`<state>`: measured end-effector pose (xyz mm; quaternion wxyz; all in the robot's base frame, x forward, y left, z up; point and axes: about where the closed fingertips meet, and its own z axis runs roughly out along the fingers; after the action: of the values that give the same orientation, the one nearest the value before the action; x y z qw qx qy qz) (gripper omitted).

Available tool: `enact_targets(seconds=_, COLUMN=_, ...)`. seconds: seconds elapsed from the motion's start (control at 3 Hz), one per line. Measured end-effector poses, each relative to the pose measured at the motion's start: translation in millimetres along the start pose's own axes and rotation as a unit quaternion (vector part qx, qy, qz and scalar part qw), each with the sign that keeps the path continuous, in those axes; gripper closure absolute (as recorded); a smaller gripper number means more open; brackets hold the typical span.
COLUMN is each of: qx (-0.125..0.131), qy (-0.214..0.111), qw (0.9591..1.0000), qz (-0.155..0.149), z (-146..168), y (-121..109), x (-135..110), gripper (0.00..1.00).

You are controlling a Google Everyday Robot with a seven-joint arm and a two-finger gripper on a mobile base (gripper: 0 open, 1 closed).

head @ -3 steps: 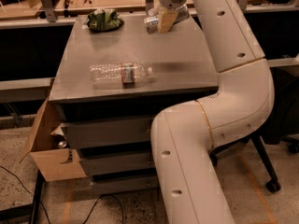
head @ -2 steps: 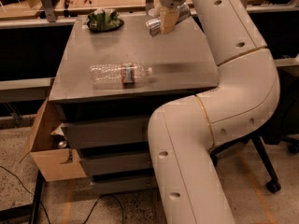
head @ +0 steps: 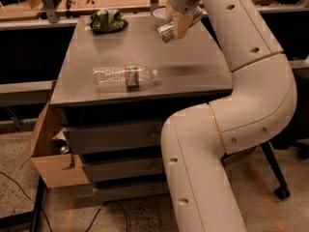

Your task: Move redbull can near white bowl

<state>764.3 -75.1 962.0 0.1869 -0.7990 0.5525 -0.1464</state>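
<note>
Camera view shows the carry step of the task under way: the gripper [head: 175, 29] hangs over the far right part of the grey surface [head: 198, 62], closed on the redbull can [head: 165, 31], whose shiny silver end pokes out to the left of the tan finger. A soft shadow on the surface nearer the camera suggests the can is lifted clear, not resting. Just behind the gripper, at the far edge, a pale rounded rim shows that I take to be the white bowl [head: 158, 13]; the arm hides most of it. The can is already near it, so the carry looks almost finished. The next move calls for a short descent to set the can on bare surface beside the bowl without bumping its rim, and then releasing it. The clear water bottle [head: 124, 76] lying on its side and the crumpled green bag [head: 107, 21] sit well apart from that spot.
</note>
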Motion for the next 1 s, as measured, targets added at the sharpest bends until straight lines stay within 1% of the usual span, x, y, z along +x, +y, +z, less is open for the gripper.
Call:
enact_targets(seconds=0.33, qx=0.017, qy=0.012, qw=0.9998, qz=0.001, z=7, y=12, x=11, gripper=1.0)
enact_targets(seconds=0.67, qx=0.033, qy=-0.009, qw=0.9994, qz=0.002, z=-5, y=20, x=-3, gripper=1.0)
enact_targets(seconds=1.0, qx=0.046, qy=-0.044, qw=0.9976, qz=-0.027, z=-47, y=3, x=-36, gripper=1.0)
